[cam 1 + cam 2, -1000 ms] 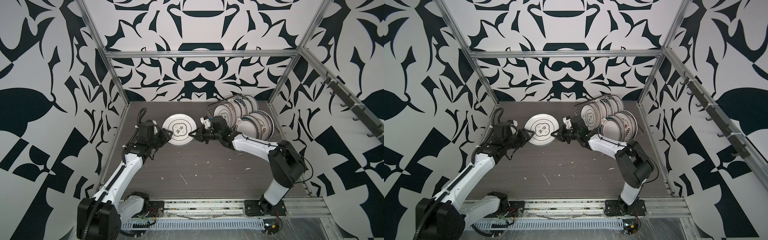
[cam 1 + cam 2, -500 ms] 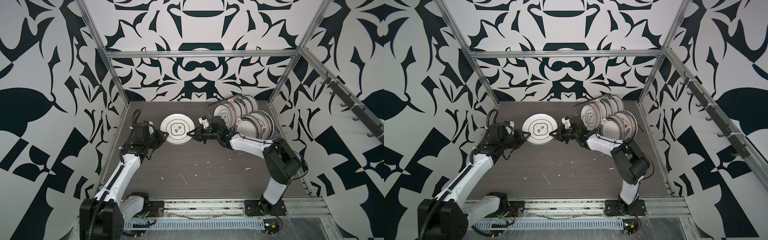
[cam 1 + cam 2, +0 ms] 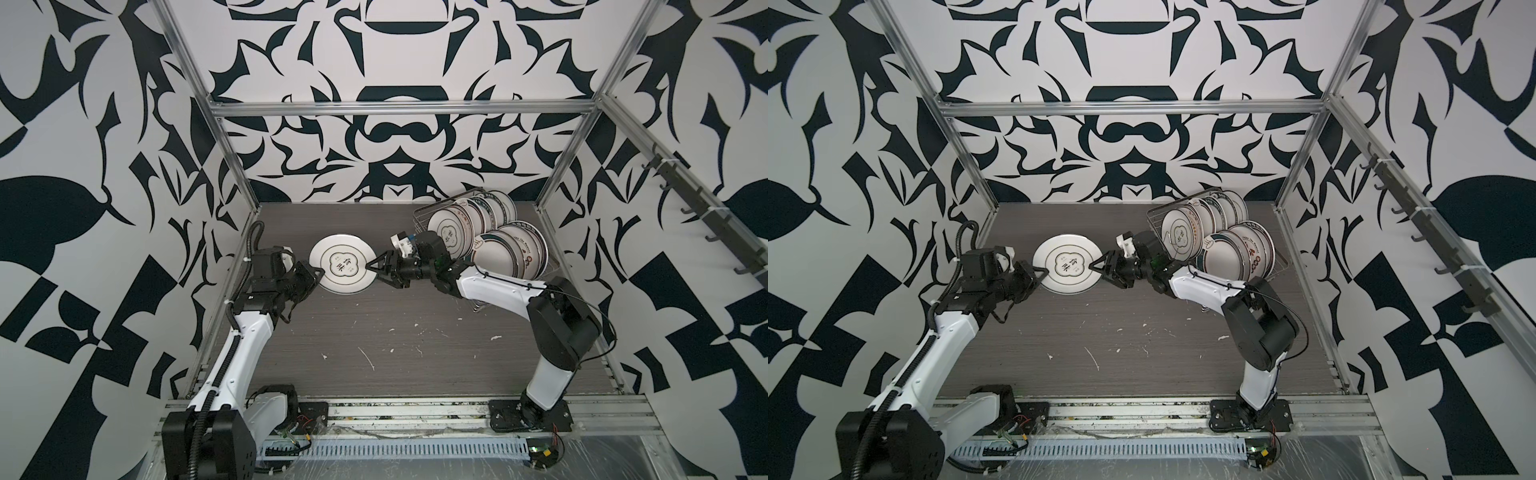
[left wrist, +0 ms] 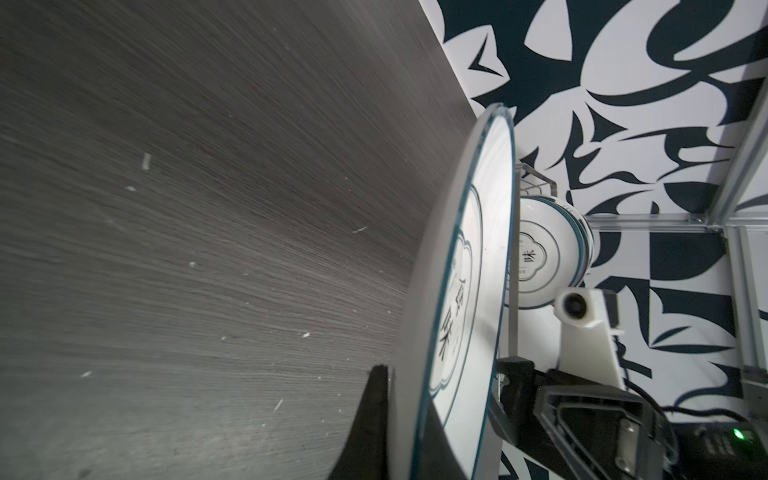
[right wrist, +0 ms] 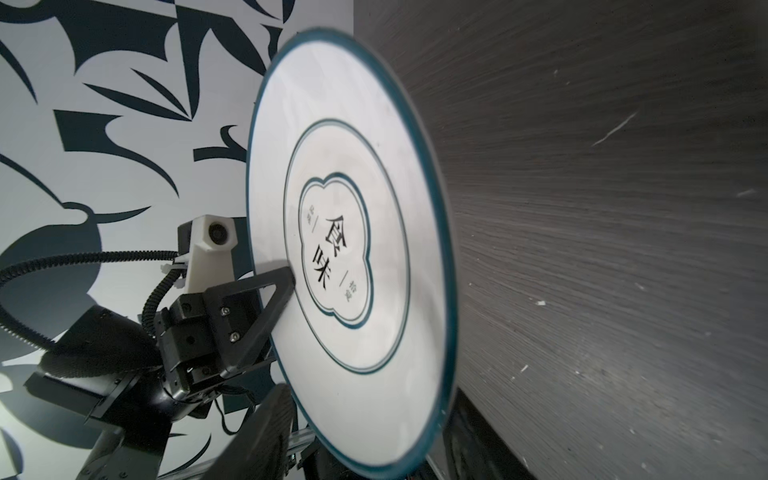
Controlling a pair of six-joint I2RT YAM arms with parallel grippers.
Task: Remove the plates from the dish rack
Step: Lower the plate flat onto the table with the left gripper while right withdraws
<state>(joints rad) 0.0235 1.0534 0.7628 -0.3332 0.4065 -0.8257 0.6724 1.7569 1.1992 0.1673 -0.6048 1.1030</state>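
Since the left gripper point(image 3: 318, 274) was clamped on one edge of the plate point(image 3: 341, 269) while the right gripper point(image 3: 376, 273) stood with jaws spread about the opposite edge, the right arm point(image 3: 492, 287) needed to back straight out without nudging that white, teal-rimmed, cloud-emblemed plate, held between both grippers over the table point(image 3: 374, 332).

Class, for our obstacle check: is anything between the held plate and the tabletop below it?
Nothing visible: the plate, pinched by the left claw, hangs over bare tabletop; the dish rack stands apart.
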